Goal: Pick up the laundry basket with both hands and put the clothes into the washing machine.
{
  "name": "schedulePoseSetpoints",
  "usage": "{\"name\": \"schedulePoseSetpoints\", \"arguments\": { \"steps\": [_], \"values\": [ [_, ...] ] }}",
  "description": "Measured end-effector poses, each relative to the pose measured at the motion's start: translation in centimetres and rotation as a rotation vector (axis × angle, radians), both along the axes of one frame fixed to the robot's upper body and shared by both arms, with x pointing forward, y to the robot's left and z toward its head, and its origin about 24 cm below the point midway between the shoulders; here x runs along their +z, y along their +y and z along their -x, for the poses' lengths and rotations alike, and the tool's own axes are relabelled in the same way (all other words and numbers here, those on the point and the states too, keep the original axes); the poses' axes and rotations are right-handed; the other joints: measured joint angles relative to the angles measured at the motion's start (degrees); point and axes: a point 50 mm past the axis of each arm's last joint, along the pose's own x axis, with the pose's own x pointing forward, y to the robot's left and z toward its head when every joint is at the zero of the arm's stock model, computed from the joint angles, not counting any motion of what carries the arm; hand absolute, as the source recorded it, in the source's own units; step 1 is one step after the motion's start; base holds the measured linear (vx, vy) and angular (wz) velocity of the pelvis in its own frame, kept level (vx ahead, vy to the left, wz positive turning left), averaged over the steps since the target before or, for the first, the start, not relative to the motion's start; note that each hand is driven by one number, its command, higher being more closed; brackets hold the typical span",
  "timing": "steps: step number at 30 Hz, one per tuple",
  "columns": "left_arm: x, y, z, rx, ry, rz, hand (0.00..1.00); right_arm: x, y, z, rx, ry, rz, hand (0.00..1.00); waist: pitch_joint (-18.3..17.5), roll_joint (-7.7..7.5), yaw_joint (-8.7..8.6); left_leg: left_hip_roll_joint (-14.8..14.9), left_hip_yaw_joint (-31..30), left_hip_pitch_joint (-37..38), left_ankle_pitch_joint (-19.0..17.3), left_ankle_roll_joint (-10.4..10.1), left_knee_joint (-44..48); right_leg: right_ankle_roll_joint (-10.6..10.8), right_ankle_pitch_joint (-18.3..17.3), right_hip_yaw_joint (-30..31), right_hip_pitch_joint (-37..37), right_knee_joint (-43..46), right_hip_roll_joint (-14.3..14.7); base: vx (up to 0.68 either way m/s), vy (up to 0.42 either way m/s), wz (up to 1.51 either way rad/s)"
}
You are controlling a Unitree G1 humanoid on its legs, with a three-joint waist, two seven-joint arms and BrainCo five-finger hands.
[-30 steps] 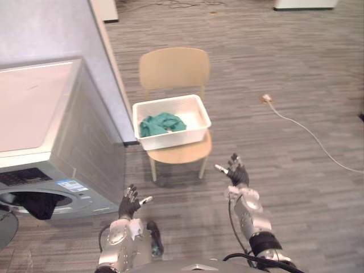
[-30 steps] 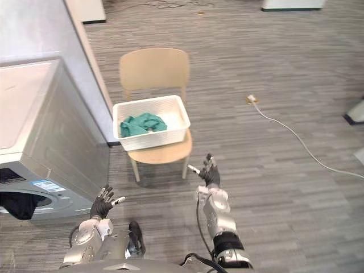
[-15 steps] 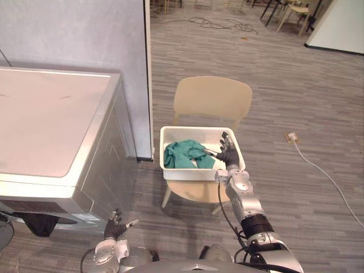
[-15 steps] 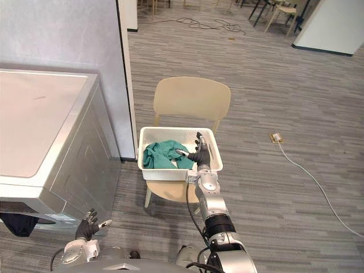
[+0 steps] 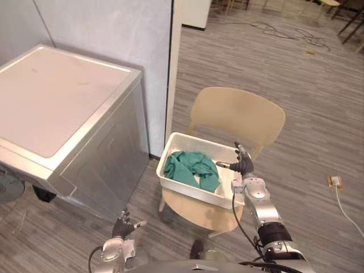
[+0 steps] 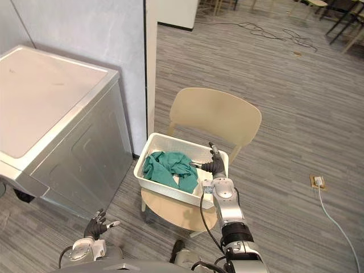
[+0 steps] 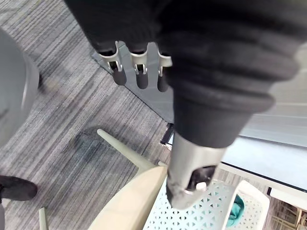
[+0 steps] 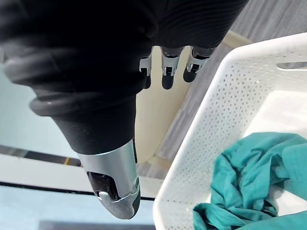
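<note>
Silver-grey arms (image 5: 263, 208) end in dark ribbed wrist covers (image 8: 96, 52); right hand (image 5: 243, 166) and left hand (image 5: 124, 226) carry silver, apparently dark-tipped fingers (image 7: 142, 79).

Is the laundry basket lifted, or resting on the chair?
Resting: the white basket sits flat on the chair, green clothes inside; right hand open beside its rim, left hand open, far off.

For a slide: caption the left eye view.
Open right hand beside white basket of green clothes on a chair.

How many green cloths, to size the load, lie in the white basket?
1: a crumpled teal-green cloth in the white perforated plastic basket; more may hide beneath.
</note>
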Motion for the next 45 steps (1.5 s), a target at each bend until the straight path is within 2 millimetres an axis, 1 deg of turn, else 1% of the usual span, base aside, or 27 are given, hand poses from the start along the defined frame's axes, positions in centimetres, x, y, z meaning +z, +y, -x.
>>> {"name": "schedulePoseSetpoints", "arguments": {
  "steps": [1,2,3,4,5,6,7,8,9,11,12,13,14,15,16,21,25,27,29,31,33,34,38,40,42,44,45],
  "values": [
    [0.2,-0.2,-0.4,-0.012,-0.012,0.001,0.0,0.0,0.0,-0.5,0.0,0.008,0.003,0.0,1.1,-0.43,0.39,0.3,1.3,-0.1,1.5,-0.5,-2.2,-0.1,0.3,-0.6,-0.6,-0.2,-0.3,-0.07,-0.077,0.56],
    [0.2,-0.2,-0.5,-0.017,-0.015,0.0,0.0,0.1,0.2,-0.8,0.004,0.01,0.001,0.0,1.4,-0.76,0.92,0.1,1.8,-0.2,2.2,-0.5,-3.3,-0.2,0.6,-0.5,-1.5,-0.5,-0.5,-0.08,-0.041,0.12],
    [0.5,-0.1,-0.8,-0.027,-0.03,-0.002,0.0,0.7,0.7,-1.8,0.02,0.002,0.001,0.0,1.8,-0.95,1.61,-0.6,2.2,-1.9,3.3,-0.4,-4.6,-0.3,1.5,-0.3,-3.4,-0.9,-0.8,-0.09,-0.009,-0.02],
    [0.9,-0.2,-1.3,-0.049,-0.058,-0.007,0.0,1.7,0.9,-2.9,0.024,-0.02,0.005,0.0,3.1,-0.55,1.59,-1.0,2.2,-3.4,4.1,0.0,-5.2,-0.3,2.4,-0.4,-4.9,-1.1,-1.3,-0.09,0.01,-0.01],
    [1.1,-0.2,-1.5,-0.055,-0.067,-0.009,0.0,2.2,1.0,-3.5,0.029,-0.032,0.01,0.0,3.9,-0.27,1.63,-1.3,2.4,-3.8,4.5,-0.1,-5.3,-0.3,2.8,-0.3,-5.5,-1.1,-1.6,-0.09,0.038,0.03],
    [1.6,-0.1,-2.2,-0.058,-0.101,-0.011,0.0,3.6,1.2,-5.0,0.04,-0.053,0.026,0.0,5.7,0.36,1.7,-1.8,3.0,-5.4,5.2,0.1,-5.3,-0.3,4.0,0.0,-7.0,-1.5,-2.1,-0.08,0.053,-0.08],
    [1.8,-0.1,-2.4,-0.059,-0.115,-0.012,0.0,4.2,1.2,-5.7,0.046,-0.058,0.039,0.0,6.2,0.63,1.79,-2.0,3.4,-6.3,5.5,0.2,-5.3,-0.3,4.7,0.4,-8.1,-1.7,-2.3,-0.14,0.106,-0.18],
    [2.6,-0.2,-3.2,-0.06,-0.157,-0.011,0.0,6.1,1.2,-7.4,0.05,-0.075,0.069,0.0,7.3,1.14,2.18,-2.6,4.5,-8.6,6.3,0.5,-5.4,-0.2,6.6,1.4,-10.8,-2.9,-2.6,-0.12,0.102,-0.2],
    [2.9,-0.2,-3.7,-0.062,-0.18,-0.012,0.0,7.0,1.2,-8.0,0.049,-0.085,0.079,0.0,8.1,1.29,2.32,-2.8,5.0,-9.2,6.5,0.6,-5.3,-0.3,7.3,1.8,-11.4,-3.5,-2.7,-0.12,0.115,-0.23],
    [4.2,-0.4,-5.4,-0.065,-0.261,-0.004,0.0,10.5,0.6,-10.2,0.03,-0.128,0.114,0.0,12.2,2.04,2.56,-3.2,5.9,-10.7,7.0,0.7,-4.2,-0.1,9.7,2.7,-12.1,-5.6,-2.8,-0.09,0.079,-0.16],
    [4.5,-0.5,-5.7,-0.068,-0.272,-0.005,0.0,11.1,0.4,-10.5,0.026,-0.133,0.126,0.0,12.8,2.08,2.73,-3.2,6.2,-11.2,7.0,0.7,-3.9,-0.1,10.1,2.8,-12.4,-5.8,-2.9,-0.11,0.065,-0.1],
    [4.8,-0.7,-6.1,-0.076,-0.291,-0.001,0.0,12.5,0.0,-11.1,0.015,-0.147,0.146,0.0,13.4,2.11,3.05,-3.2,6.5,-13.0,7.0,0.7,-3.0,-0.1,10.9,2.9,-13.7,-6.5,-2.9,-0.08,0.045,-0.04],
    [5.0,-0.8,-6.3,-0.079,-0.303,0.004,0.0,13.3,-0.1,-11.4,0.009,-0.157,0.155,0.0,13.9,2.18,3.09,-3.2,6.5,-13.8,7.0,0.7,-2.6,-0.2,11.3,2.8,-14.1,-6.8,-2.8,-0.08,0.046,-0.02],
    [5.6,-1.1,-6.9,-0.085,-0.332,0.013,0.0,14.7,-0.5,-11.7,-0.004,-0.179,0.167,0.0,15.5,2.32,3.17,-3.2,6.5,-14.6,7.0,0.7,-1.9,-0.3,12.0,2.8,-14.3,-7.4,-2.8,-0.1,0.038,0.02],
    [5.8,-1.4,-7.1,-0.084,-0.345,0.024,0.0,15.5,-0.7,-12.0,-0.009,-0.184,0.178,0.0,16.0,2.38,3.26,-3.2,6.4,-15.9,6.9,0.8,-1.2,-0.3,12.4,2.8,-15.1,-7.6,-2.7,-0.1,0.034,0.02],
    [6.4,-2.3,-7.7,-0.073,-0.369,0.086,0.0,17.6,-0.6,-12.8,0.004,-0.182,0.267,0.0,16.4,2.49,3.47,-3.1,6.8,-20.1,7.6,1.6,-1.1,-0.5,14.0,2.2,-17.9,-9.2,-2.8,-0.07,0.019,0.08],
    [8.7,-3.7,-9.1,-0.092,-0.484,0.152,0.0,20.2,-0.6,-13.2,0.016,-0.199,0.384,0.0,17.9,3.3,3.55,-1.8,8.4,-22.4,9.1,1.8,-1.4,-0.8,14.3,0.2,-19.0,-9.6,-2.9,-0.03,-0.003,0.2],
    [9.4,-4.2,-9.3,-0.09,-0.515,0.183,0.0,21.1,-0.3,-13.4,0.03,-0.211,0.429,0.0,18.1,3.43,3.67,-1.7,8.6,-23.5,9.6,1.8,-1.6,-0.9,14.4,-0.3,-19.9,-9.6,-3.0,-0.02,0.002,0.14],
    [10.0,-5.1,-9.5,-0.089,-0.538,0.227,0.0,21.5,0.0,-13.6,0.045,-0.189,0.491,0.0,18.2,3.43,3.98,-1.8,8.6,-24.2,10.3,1.8,-2.3,-0.9,14.5,-0.7,-20.6,-9.6,-3.1,0.01,0.005,0.12],
    [10.2,-6.0,-9.5,-0.105,-0.548,0.262,0.0,21.4,0.5,-13.8,0.075,-0.153,0.572,0.0,18.2,3.43,5.12,-1.7,8.9,-24.4,10.8,1.6,-2.6,-0.9,14.5,-0.9,-20.9,-9.6,-3.2,0.04,-0.006,0.07],
    [10.6,-6.2,-9.6,-0.111,-0.562,0.275,0.0,21.7,0.9,-13.9,0.103,-0.147,0.613,0.0,18.2,3.45,5.17,-1.7,8.8,-24.9,11.2,1.5,-3.2,-0.9,14.5,-1.4,-21.3,-9.6,-3.2,0.02,-0.015,0.12],
    [11.4,-6.6,-9.8,-0.124,-0.596,0.298,0.0,22.3,1.0,-14.0,0.107,-0.139,0.656,0.0,18.2,3.56,5.27,-1.7,8.6,-26.0,11.7,1.6,-3.5,-0.9,14.5,-2.0,-22.2,-9.7,-3.3,0.0,-0.017,0.18],
    [12.3,-7.6,-9.9,-0.155,-0.634,0.354,0.0,22.3,-0.6,-13.8,0.082,-0.086,0.759,0.0,18.6,4.21,6.4,-1.7,9.2,-26.6,13.4,1.7,-6.4,-1.0,14.6,-3.5,-22.7,-10.5,-3.5,-0.01,-0.013,0.22],
    [13.3,-7.9,-10.1,-0.151,-0.673,0.4,0.0,23.4,-1.5,-13.6,0.07,-0.079,0.837,0.0,18.6,4.23,6.77,-1.6,10.6,-28.0,16.5,1.8,-10.0,-1.4,15.0,-4.3,-25.1,-11.0,-3.6,-0.01,-0.019,0.26],
    [13.5,-8.0,-10.1,-0.143,-0.679,0.427,0.0,24.5,-1.7,-13.5,0.06,-0.102,0.884,0.0,18.6,4.23,6.92,-1.6,10.7,-28.2,17.7,1.7,-11.5,-1.5,15.1,-4.5,-26.0,-11.0,-3.7,-0.01,-0.004,0.07],
    [13.9,-8.3,-10.2,-0.149,-0.694,0.453,0.0,24.5,-2.2,-13.4,0.067,-0.08,0.914,0.0,18.6,4.24,7.55,-1.4,11.0,-28.2,17.7,1.6,-11.6,-1.5,15.1,-4.4,-26.0,-11.2,-3.5,0.0,0.0,-0.02],
    [14.2,-8.5,-10.2,-0.153,-0.706,0.479,0.0,24.4,-2.2,-13.3,0.074,-0.077,0.915,1.0,18.6,4.24,7.67,-1.4,11.0,-28.1,17.8,1.6,-11.9,-1.5,15.1,-4.5,-26.1,-11.2,-3.4,0.0,0.0,0.0]
  ]
}}
